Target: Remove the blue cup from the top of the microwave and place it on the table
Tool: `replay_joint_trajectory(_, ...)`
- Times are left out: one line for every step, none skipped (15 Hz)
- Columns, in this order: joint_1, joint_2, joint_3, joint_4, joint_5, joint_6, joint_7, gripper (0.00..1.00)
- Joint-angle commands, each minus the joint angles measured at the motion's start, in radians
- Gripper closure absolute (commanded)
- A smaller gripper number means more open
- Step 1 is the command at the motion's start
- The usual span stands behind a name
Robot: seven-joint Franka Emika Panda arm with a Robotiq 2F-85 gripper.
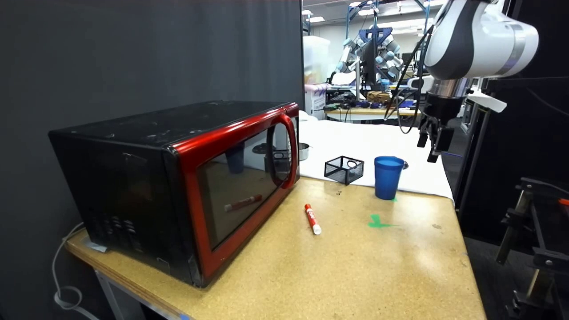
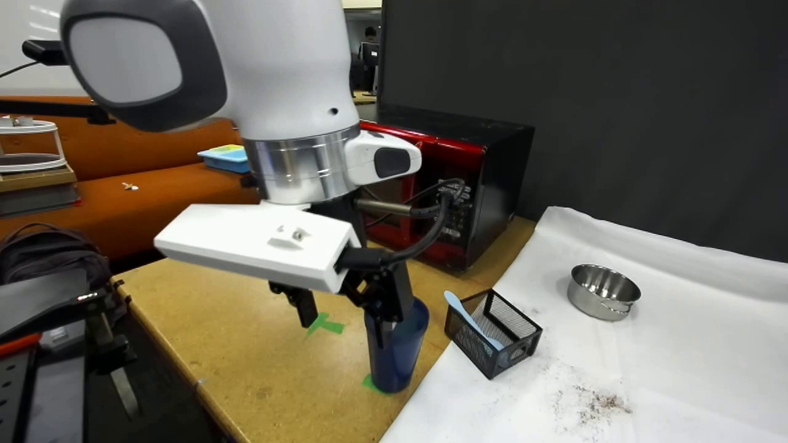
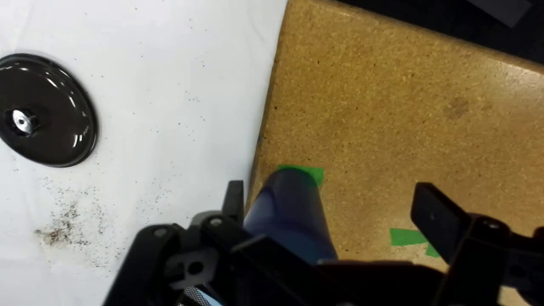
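Observation:
The blue cup point(image 1: 387, 180) stands upright on the tan table point(image 1: 355, 275), near the edge by the white surface. It also shows in an exterior view point(image 2: 397, 354), partly behind a finger, and in the wrist view point(image 3: 293, 212). The red and black microwave point(image 1: 120, 186) stands on the table; nothing stands on its top. It also shows in an exterior view point(image 2: 498, 184). My gripper point(image 1: 427, 150) is open and empty, above and beside the cup. In the wrist view, the gripper point(image 3: 330, 191) has its fingers wide apart, with the cup close to the left finger.
A black wire basket point(image 2: 471, 346) with a light blue spoon point(image 2: 462, 311) sits near the cup on the white surface point(image 2: 689, 369). A metal pot point(image 2: 600, 295) and a dark round lid point(image 3: 51, 106) are there too. A red marker point(image 1: 312, 218) lies before the microwave.

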Motion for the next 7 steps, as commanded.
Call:
replay_joint_trajectory(0.201,-0.021,-0.240,0.067,-0.198,-0.146,0.224,0.00)
replay_joint_trajectory(0.251,-0.035,-0.297,0.100,-0.256,-0.197,0.296,0.00)
replay_joint_trajectory(0.300,-0.051,-0.352,0.137,-0.318,-0.251,0.370,0.00)
replay_joint_trajectory(0.348,-0.069,-0.401,0.178,-0.380,-0.302,0.451,0.00)
replay_joint_trajectory(0.392,-0.090,-0.442,0.219,-0.442,-0.351,0.532,0.00)
replay_joint_trajectory(0.427,-0.109,-0.469,0.256,-0.494,-0.390,0.608,0.00)
replay_joint_trajectory(0.457,-0.128,-0.489,0.291,-0.542,-0.424,0.681,0.00)
